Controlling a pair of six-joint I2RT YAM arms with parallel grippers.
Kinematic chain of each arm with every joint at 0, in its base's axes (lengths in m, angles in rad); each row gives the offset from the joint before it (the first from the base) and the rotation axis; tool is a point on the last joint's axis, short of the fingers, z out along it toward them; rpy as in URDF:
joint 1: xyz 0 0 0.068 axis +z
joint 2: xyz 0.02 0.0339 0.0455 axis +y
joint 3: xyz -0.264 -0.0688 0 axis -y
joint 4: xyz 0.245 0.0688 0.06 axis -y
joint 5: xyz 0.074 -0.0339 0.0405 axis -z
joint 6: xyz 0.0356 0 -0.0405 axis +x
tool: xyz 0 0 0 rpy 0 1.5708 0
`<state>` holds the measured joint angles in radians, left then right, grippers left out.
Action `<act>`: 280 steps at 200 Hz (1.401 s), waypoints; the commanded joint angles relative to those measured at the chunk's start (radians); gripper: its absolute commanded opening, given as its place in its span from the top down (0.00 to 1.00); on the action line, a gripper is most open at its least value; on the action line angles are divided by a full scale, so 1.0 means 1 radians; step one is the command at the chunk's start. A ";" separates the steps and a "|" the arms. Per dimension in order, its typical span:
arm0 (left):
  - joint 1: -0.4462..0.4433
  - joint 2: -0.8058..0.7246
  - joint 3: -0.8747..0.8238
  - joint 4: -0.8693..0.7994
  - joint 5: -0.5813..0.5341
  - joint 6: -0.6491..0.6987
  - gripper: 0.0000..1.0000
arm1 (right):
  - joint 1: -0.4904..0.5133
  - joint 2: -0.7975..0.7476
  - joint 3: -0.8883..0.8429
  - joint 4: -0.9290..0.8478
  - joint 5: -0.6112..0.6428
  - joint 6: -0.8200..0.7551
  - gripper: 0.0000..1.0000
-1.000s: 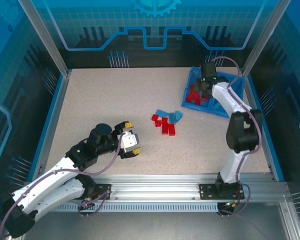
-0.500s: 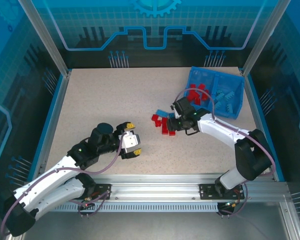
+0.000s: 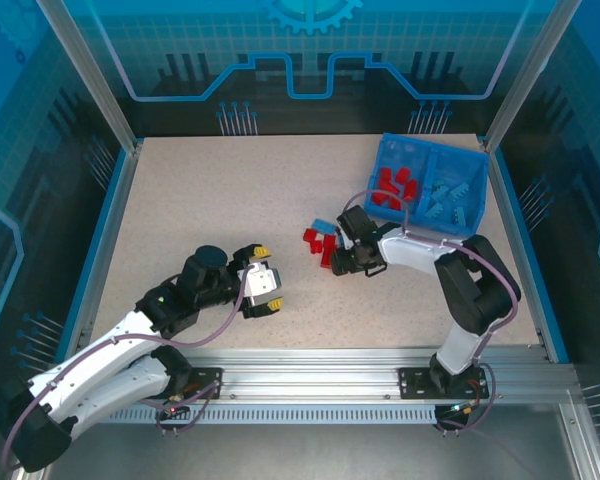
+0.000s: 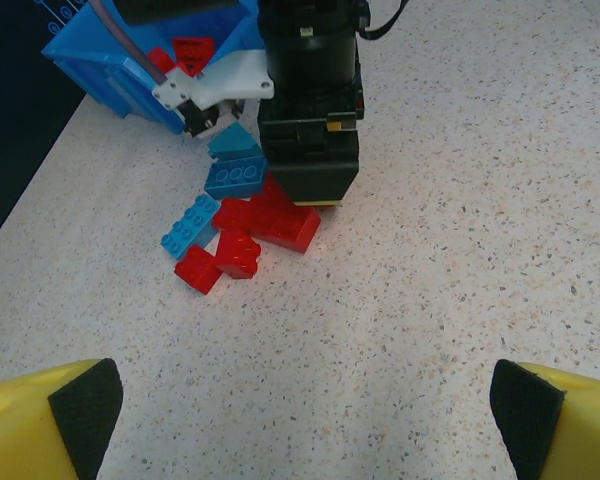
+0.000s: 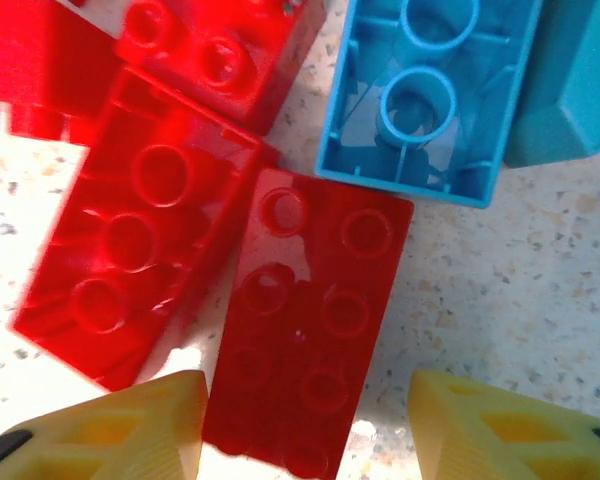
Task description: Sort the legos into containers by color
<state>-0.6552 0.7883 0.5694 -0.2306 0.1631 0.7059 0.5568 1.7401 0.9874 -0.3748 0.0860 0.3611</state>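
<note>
My right claw point(image 5: 308, 425) came from the corner tray point(image 3: 450, 232) to the last few legos point(image 4: 242, 225), half open astride a red brick point(image 5: 305, 340); left claw point(image 3: 268, 278) waited wide.

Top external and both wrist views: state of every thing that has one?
left gripper, jaws wide open, empty.
right gripper, jaws open astride a red brick in the pile.
tray, upright, red bricks in left compartment, light blue bricks in right.
loose pile, mixed red and blue, unsorted on table.
</note>
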 commanded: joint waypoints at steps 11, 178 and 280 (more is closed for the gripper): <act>0.008 0.000 0.006 0.011 0.025 -0.005 0.01 | 0.009 0.043 -0.010 0.057 0.045 -0.011 0.44; 0.009 -0.003 0.012 0.009 0.035 -0.005 0.01 | -0.174 -0.385 -0.001 0.091 0.136 0.046 0.71; 0.008 -0.019 0.026 -0.019 0.014 0.013 0.01 | -0.436 0.178 0.456 0.057 0.182 0.087 0.72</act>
<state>-0.6552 0.7860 0.5694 -0.2344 0.1654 0.7071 0.1429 1.8309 1.3437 -0.2798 0.2764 0.4316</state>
